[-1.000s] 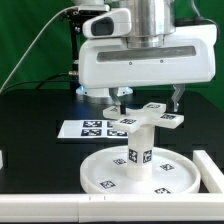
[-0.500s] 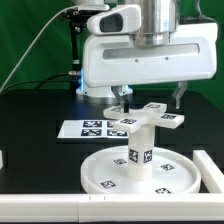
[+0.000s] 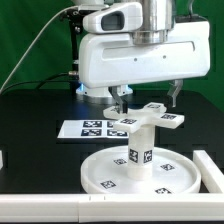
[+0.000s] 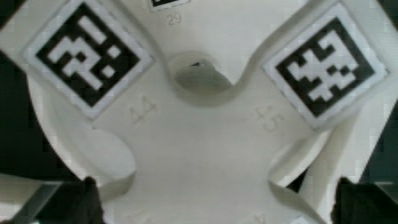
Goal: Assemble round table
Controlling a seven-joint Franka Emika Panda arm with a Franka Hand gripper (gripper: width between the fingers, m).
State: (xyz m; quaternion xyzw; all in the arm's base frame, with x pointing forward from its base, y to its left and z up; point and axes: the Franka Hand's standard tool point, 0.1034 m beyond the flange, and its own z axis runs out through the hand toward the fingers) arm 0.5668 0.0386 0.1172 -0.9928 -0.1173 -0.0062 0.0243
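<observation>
Standing upright on the disc, the leg carries the cross-shaped base piece on its upper end, so we read the table as stacked upside down and close to complete. The gripper hangs directly above the base piece, with 1 finger on the exterior view's left of it and the other finger on the exterior view's right.

1. Finger state: the 2 fingers are spread wide and pinch nothing. Both tips stand slightly above the arms of the base piece and apart from it.
2. Position of the part: the base piece lies below and between the fingers. In the wrist view the notch between 2 of its arms sits well higher in the picture than the 2 dark fingertips, with a square tag on an arm to each side.
3. Handling: we judge all 3 parts to be light, rigid moulded plastic with smooth, fairly slippery faces. The stack is tall and narrow at the leg, so a sideways push could tilt or unseat it.
4. Where to take hold: we recommend closing on the narrow waist of the base piece near the notch, across 2 opposite edges, not on the arm tips, where the part could twist.
5. Whether the base piece is fully seated on the leg cannot be determined from these views.
</observation>
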